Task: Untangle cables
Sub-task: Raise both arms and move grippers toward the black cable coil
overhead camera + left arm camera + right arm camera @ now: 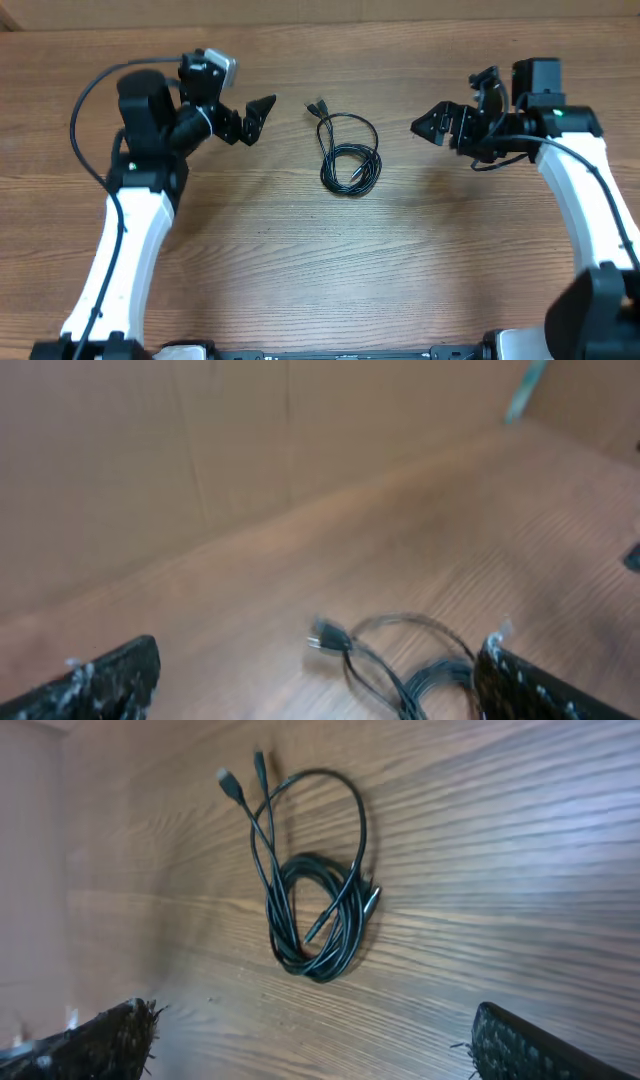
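Cables in one coil on the table, between left pincer and right pincer, both wide, empty.

- The overhead view looks straight down, from far above, on the thin black coiled cables and the brown wood-grain table.
- The left wrist view faces the cables low and slanting, from near.
- The right wrist view looks steeply down on them, also near.
- All three share the cables.
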Motion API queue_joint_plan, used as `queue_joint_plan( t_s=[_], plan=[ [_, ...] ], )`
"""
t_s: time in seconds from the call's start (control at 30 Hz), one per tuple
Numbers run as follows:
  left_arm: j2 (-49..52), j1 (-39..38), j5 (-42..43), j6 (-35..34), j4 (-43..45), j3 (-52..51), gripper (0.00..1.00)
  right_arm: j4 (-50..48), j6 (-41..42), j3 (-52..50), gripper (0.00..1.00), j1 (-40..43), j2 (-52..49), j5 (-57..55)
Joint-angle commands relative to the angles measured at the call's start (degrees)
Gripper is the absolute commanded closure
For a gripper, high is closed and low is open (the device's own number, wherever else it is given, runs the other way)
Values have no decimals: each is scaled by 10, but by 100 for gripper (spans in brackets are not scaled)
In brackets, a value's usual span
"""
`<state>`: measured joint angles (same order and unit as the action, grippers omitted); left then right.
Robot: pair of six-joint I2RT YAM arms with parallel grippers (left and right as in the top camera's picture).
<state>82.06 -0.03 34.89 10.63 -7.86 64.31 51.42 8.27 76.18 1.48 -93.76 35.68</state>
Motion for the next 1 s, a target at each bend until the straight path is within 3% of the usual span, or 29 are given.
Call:
queue_joint_plan(
  t_s=[0.0,0.23,0.43,0.57,0.63,0.7,0.73,0.77,0.8,0.83,0.87,0.97],
  plan=[
    [43,-8,5,20,-69,88,0,-13,-7,9,0,1,-3,39],
    [144,-55,-38,47,-233,217,1,-48,-6,9,0,1,-5,39],
    [187,-100,-54,52,-232,229,0,-45,-6,9,0,0,-5,41],
    [196,-108,-54,52,-214,229,1,-44,32,-1,25,-7,-6,38],
    [197,-108,-45,45,-215,229,0,-49,55,-10,49,-16,-6,33],
    [197,-108,-43,36,-222,229,0,-52,77,-21,64,-26,-6,12],
    [197,-108,-44,35,-225,229,5,-55,92,-28,69,-32,-6,-5],
    [198,-109,-44,35,-229,228,22,-59,114,-37,75,-38,-6,-25],
    [198,-109,-48,36,-235,228,64,-63,137,-46,84,-45,-6,-46],
    [200,-109,-54,35,-236,227,83,-70,158,-55,89,-52,-6,-62],
    [202,-109,-59,33,-236,226,94,-82,179,-66,95,-61,-6,-75],
    [216,-110,-59,-24,-232,226,96,-128,229,-101,96,-89,-6,-99]
  ],
)
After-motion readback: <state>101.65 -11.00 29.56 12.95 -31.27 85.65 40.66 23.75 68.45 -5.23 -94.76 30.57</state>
